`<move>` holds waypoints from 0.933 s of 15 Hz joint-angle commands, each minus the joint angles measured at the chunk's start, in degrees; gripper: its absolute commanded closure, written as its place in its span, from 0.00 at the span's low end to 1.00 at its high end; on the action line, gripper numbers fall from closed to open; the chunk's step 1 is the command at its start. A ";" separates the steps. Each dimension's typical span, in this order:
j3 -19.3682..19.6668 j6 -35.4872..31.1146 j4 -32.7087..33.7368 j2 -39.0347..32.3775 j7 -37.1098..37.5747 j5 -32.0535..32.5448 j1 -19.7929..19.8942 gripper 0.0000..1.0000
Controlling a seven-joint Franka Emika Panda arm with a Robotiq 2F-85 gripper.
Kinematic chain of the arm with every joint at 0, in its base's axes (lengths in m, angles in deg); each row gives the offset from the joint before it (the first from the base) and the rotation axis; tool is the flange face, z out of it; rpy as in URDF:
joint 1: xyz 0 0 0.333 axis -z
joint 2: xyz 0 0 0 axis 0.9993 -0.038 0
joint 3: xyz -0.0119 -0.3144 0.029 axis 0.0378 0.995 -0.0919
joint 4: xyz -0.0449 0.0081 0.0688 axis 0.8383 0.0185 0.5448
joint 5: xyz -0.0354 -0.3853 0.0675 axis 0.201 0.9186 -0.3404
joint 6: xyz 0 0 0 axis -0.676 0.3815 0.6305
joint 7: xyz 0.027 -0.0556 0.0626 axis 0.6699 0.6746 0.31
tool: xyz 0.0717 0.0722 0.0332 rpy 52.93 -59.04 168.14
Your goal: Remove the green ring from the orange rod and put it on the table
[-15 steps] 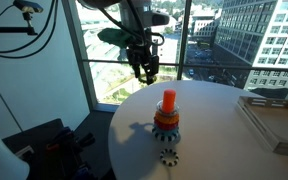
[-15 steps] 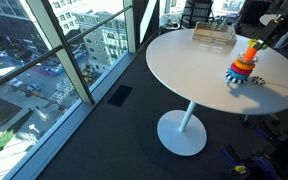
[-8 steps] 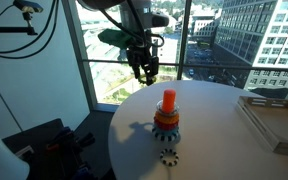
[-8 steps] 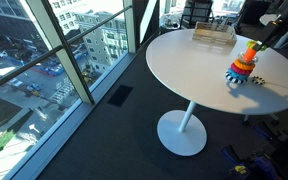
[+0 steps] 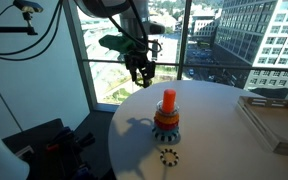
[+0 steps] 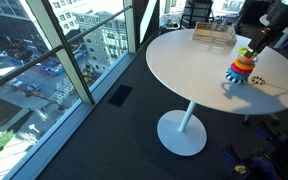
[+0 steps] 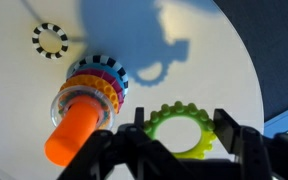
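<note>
The orange rod stands upright on the round white table, with coloured rings stacked round its base. In the wrist view the rod leans toward the camera at lower left. My gripper is shut on the green ring, a yellowish-green knobbed ring held flat between the two fingers. In an exterior view the gripper hangs well above the table, beside the rod and near the table's rim. Its shadow falls on the tabletop.
A black-and-white striped ring lies on the table in front of the stack and shows in the wrist view. A flat grey tray-like box sits at the table's side. Tall windows stand behind the table.
My gripper has shifted a little sideways and down, away from the rod, with the green ring in it. The stack and the striped ring have not moved.
</note>
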 commanded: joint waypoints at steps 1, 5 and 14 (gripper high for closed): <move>-0.79 -0.47 2.16 -3.79 -0.60 -0.02 -0.42 0.55; -1.40 -1.81 2.95 -7.10 -0.72 -0.26 -0.45 0.55; -3.05 -3.53 4.87 -15.21 -0.23 -0.13 -0.38 0.55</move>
